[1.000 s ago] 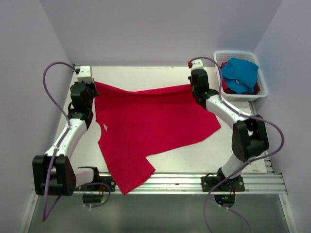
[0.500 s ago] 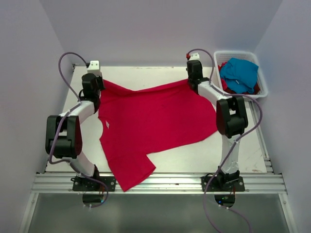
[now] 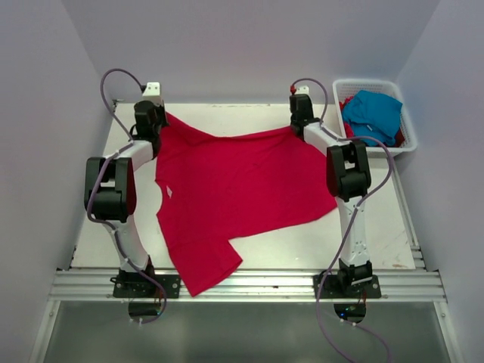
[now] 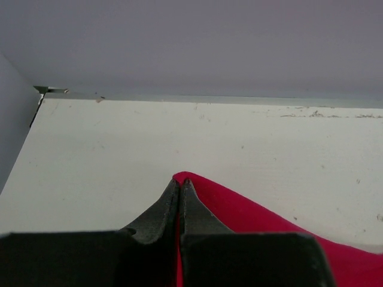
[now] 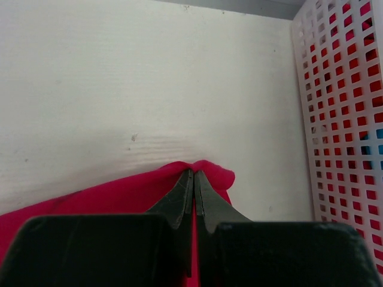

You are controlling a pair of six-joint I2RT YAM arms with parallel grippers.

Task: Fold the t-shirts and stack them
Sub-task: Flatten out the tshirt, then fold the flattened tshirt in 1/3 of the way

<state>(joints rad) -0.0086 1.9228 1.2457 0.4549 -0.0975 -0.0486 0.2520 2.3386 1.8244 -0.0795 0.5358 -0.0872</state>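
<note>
Left pincer (image 4: 180,182) first: clamps shut on one far corner of the crimson t-shirt (image 3: 234,189), well apart from the white basket (image 3: 368,82), with the whole width of the cloth between. Right pincer (image 5: 193,173) next: pinches the other far corner of the same shirt, jaws pressed together on a small bunched fold, just beside the basket's perforated wall. Stretches the shirt's far edge between the two grips, dipping a little toward the middle. Otherwise lies spread on the table (image 3: 227,113), away from the basket toward the arms' bases, one end reaching onto the near rail (image 3: 287,281), the part farthest from the basket. Holds, inside the basket, a turquoise t-shirt (image 3: 374,113) on top of crimson cloth (image 3: 350,134).
</note>
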